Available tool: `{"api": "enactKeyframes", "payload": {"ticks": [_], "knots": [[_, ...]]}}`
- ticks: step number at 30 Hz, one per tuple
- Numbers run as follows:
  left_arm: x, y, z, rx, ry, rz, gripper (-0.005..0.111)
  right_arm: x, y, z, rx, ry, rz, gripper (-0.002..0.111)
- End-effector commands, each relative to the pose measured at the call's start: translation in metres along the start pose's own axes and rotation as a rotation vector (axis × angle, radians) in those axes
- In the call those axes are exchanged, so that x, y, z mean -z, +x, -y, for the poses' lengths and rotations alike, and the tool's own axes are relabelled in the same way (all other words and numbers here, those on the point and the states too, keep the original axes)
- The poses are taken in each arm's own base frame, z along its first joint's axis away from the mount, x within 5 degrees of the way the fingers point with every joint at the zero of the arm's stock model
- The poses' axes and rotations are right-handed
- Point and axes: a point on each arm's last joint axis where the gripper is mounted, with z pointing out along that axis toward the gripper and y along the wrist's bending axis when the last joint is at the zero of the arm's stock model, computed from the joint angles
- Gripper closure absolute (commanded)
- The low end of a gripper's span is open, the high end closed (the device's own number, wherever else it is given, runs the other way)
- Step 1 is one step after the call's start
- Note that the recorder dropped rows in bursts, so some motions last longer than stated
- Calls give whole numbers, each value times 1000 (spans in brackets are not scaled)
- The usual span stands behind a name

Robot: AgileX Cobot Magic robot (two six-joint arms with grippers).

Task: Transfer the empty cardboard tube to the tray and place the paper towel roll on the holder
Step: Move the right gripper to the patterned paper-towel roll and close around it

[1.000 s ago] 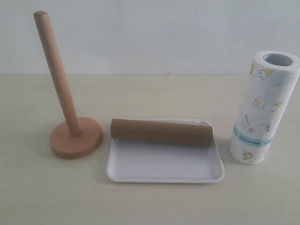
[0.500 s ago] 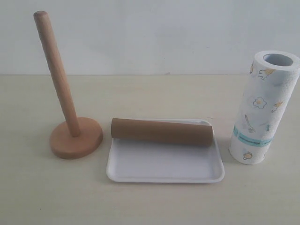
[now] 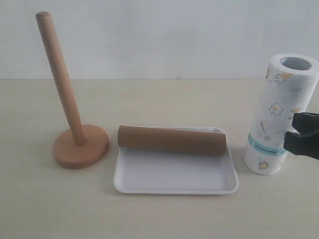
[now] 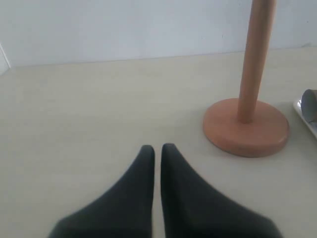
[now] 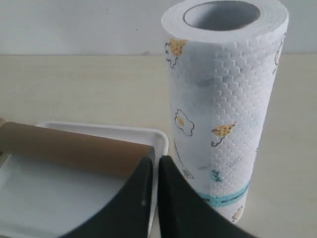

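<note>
The empty cardboard tube (image 3: 172, 141) lies on its side across the far part of the white tray (image 3: 174, 181). The paper towel roll (image 3: 279, 109) stands upright on the table to the right of the tray. Left of the tray stands the wooden holder (image 3: 79, 147) with its post bare. My right gripper (image 3: 291, 133) shows at the right edge, in front of the roll's lower half. In the right wrist view it (image 5: 156, 159) is shut and holds nothing, between the tube's end (image 5: 69, 148) and the roll (image 5: 223, 109). My left gripper (image 4: 157, 148) is shut and empty, low over the table, short of the holder's base (image 4: 246, 126).
A pale wall runs along the back of the light table. In the left wrist view one end of the tube (image 4: 311, 104) and a bit of the tray rim (image 4: 303, 113) show beyond the holder.
My right gripper has come into the exterior view from the right edge, in front of the paper towel roll. The tube, tray, roll and holder have not moved.
</note>
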Motion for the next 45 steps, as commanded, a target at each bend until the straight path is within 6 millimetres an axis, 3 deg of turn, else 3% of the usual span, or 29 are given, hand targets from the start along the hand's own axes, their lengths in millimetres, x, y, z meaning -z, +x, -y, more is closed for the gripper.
{"api": "enactKeyframes", "payload": {"ticks": [1,5,7,9,23,31,36,45], "knots": [[0,0,0,8,3,10,103,0,-2,0,29,9,24,81],[0,0,0,8,3,10,103,0,-2,1,29,16,34,31],[0,0,0,8,3,10,103,0,-3,1,40,18,37,14],[0,0,0,8,3,10,103,-2,-3,2,47,28,40,6],[0,0,0,8,3,8,103,-48,19,16,99,194,-41,4],[0,0,0,8,3,12,103,-64,26,23,93,263,-15,4],[0,0,0,8,3,12,103,-72,28,17,115,197,5,4],[0,0,0,8,3,12,103,-99,34,20,139,247,24,4]]}}
